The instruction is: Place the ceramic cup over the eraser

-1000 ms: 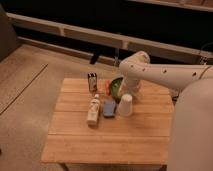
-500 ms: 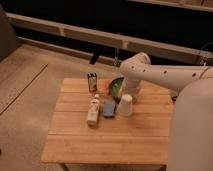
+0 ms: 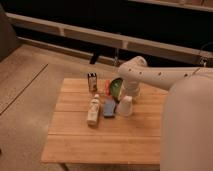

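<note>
Nearest us, at right of view, the robot's big white rounded body (image 3: 190, 127) fills the fg. The light slatted wooden table (image 3: 100, 145) has bare boards along its near edge.

Moving in: a white plastic bottle w/ a yellowish label (image 3: 93, 111) lies on its side, long axis running near-to-far, cap end away from us. Just beside it on the right we've got the flat blue rectangular eraser (image 3: 109, 107), lying flat, its long side roughly parallel to the bottle.

Next, right up against the eraser's right edge, the plain white tapered ceramic cup (image 3: 125, 107) stands on the table, axis vertical. It looks narrower at the top, so prob. mouth down, tho we can't be sure. It sits beside the eraser, not over it.

Directly above the cup is the gripper (image 3: 126, 97), coming straight down off the white arm (image 3: 155, 75) that reaches in from the right. It's at the cup's top; whether it grips the cup or stands free, we can't tell.

Behind that, things get crowded: a green rounded object (image 3: 116, 88) sits close behind cup and wrist, a small orange item (image 3: 106, 87) is just left of it, and a small dark upright box w/ a white label (image 3: 92, 82) is further left.

Far back, a pale ledge (image 3: 75, 34) runs along a dark wall.
</note>
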